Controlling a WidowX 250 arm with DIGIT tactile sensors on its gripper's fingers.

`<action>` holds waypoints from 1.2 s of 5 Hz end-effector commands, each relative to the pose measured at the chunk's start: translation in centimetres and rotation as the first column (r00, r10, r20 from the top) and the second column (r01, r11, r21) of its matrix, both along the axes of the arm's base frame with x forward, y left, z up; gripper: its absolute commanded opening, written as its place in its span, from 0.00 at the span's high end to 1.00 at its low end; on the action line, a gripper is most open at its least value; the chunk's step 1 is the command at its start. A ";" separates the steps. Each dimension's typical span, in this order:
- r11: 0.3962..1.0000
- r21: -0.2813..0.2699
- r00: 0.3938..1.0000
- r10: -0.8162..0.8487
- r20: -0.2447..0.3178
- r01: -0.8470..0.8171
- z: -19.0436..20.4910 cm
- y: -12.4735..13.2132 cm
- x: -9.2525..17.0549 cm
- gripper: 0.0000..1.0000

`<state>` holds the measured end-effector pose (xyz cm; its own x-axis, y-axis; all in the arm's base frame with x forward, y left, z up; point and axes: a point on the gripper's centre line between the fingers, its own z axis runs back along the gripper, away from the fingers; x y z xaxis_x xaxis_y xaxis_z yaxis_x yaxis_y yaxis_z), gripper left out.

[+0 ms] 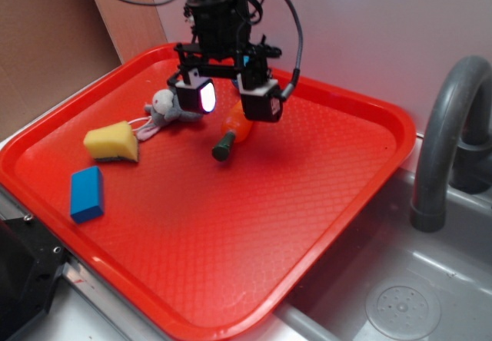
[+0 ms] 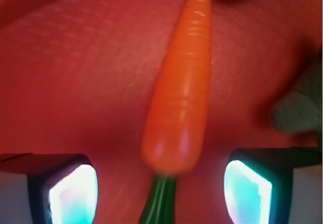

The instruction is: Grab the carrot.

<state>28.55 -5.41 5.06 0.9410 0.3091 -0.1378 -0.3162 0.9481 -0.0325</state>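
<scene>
The gripper hangs above the red tray, its two jaws spread apart and pointing down, one on each side of the carrot. In the wrist view the gripper shows as two dark fingers with pale, glowing pads at the bottom corners, and the carrot lies lengthwise in the gap between them, touching neither. The pads have not yet reached the carrot's level. The carrot rests on the tray floor near its far middle, its thick end and dark green stub toward the near side of the tray, its orange tip running back under the gripper. The black arm rises straight up from the gripper and out of the top of the exterior view, with black cables looping off it. No writing or brand mark can be read on any item.

Just left of the gripper lies a small grey soft toy, close to the left finger; contact cannot be judged. Further left sits a yellow sponge, and nearer the front edge a blue block; both are well apart from the carrot. A blurred dark green-grey shape fills the right edge of the wrist view, unidentifiable. The tray rests across a metal sink, beside a grey tap at the right. A brown board stands behind at the left.
</scene>
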 end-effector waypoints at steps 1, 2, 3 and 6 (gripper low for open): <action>0.999 0.049 0.999 0.009 0.031 -0.011 -2.4 0.3 2.1 0.30; 0.998 0.069 1.000 -0.001 0.024 -0.001 -2.8 -0.2 0.6 1.00; 0.997 0.073 1.000 -0.016 0.007 0.015 -0.7 -0.5 -0.8 1.00; 1.000 0.006 0.986 -0.010 0.167 0.009 13.9 1.2 -7.1 1.00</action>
<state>21.24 -4.85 18.04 0.9582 0.2851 -0.0241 -0.2860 0.9567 -0.0545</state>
